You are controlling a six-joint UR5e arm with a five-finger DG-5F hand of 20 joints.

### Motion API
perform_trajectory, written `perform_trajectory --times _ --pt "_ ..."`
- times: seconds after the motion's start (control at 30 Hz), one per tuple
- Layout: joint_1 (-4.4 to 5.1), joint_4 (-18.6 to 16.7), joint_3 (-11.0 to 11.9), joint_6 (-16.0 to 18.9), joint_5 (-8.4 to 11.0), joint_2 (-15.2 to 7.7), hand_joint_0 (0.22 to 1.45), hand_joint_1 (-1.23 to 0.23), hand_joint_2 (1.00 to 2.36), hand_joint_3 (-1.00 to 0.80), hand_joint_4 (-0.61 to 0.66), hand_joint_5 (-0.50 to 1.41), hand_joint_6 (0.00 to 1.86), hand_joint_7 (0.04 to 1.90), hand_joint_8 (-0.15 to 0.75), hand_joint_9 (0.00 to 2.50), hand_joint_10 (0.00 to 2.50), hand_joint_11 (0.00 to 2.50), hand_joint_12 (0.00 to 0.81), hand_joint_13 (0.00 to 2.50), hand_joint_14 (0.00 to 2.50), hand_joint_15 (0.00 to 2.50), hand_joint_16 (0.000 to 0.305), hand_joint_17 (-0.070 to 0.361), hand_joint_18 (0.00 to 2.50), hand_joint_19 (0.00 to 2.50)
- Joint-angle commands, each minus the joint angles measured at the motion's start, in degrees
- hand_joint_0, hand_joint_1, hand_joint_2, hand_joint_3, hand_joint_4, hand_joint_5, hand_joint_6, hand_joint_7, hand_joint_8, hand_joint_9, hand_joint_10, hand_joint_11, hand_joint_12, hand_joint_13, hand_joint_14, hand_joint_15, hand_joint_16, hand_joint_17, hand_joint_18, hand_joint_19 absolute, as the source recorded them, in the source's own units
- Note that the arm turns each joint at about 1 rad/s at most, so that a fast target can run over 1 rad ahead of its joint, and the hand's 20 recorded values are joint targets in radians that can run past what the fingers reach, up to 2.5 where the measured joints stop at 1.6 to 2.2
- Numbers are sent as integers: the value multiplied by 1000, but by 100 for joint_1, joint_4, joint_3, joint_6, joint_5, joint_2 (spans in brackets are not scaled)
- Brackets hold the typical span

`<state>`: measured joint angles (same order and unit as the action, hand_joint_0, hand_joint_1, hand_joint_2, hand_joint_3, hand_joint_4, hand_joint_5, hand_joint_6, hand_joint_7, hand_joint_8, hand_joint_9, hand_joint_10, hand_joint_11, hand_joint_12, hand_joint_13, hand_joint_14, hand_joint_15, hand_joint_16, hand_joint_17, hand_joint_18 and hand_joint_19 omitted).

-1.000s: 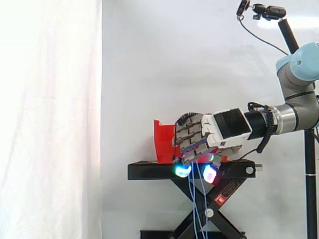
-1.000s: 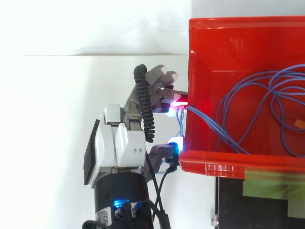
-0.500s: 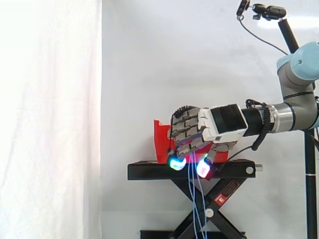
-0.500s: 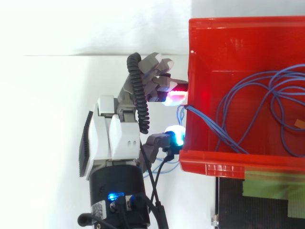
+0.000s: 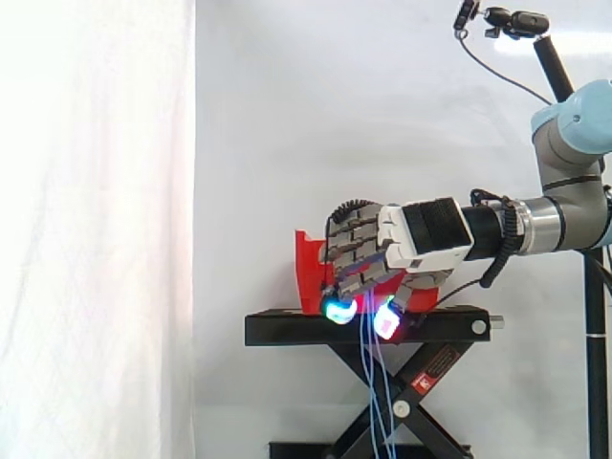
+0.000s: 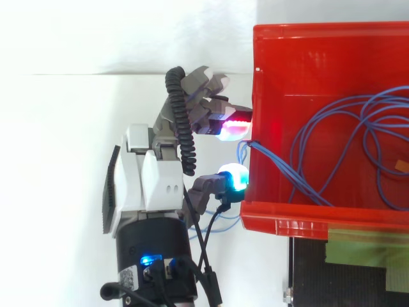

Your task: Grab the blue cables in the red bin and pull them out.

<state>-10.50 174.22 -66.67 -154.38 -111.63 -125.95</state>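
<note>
white curtain behind; hand (image 6: 147, 185) outside bin (image 6: 319, 32), fingers open either side of cables (image 6: 281, 167) draped over its wall, set to draw them out.

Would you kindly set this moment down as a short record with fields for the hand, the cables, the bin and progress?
hand: outside the bin, close to its wall where the cables cross the rim; fingers open, not gripping them
blue cables: mostly looped inside the bin; some strands run over the rim and hang down in front of the stand
red bin: sits on the black stand
progress: most of the cables are not yet pulled out
</note>
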Motion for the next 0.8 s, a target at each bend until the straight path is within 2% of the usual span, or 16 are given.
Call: perform_trajectory --times 0.0,0.37,0.57,0.63,0.77 --pt "5 -2 -4 0 1 0 729 -976 1000 -1000 93 914 13 756 235 915 26 794 331 699 19 486 47 107 495 441" --pt "13 -2 -4 0 -8 0 727 -987 1000 -1000 124 795 16 476 229 893 25 744 332 695 20 481 48 107 497 439" --pt "13 -2 -4 0 1 -9 727 -994 1000 -1000 106 777 15 428 229 868 26 709 333 694 19 478 48 108 495 432" --pt "22 -28 -127 9 1 0 727 -995 1000 -1000 101 776 16 419 226 867 26 702 332 694 19 482 48 108 494 429" --pt "22 -116 -145 9 1 -9 730 -995 1000 -1000 98 782 15 416 226 865 25 706 333 693 19 481 48 108 491 441"
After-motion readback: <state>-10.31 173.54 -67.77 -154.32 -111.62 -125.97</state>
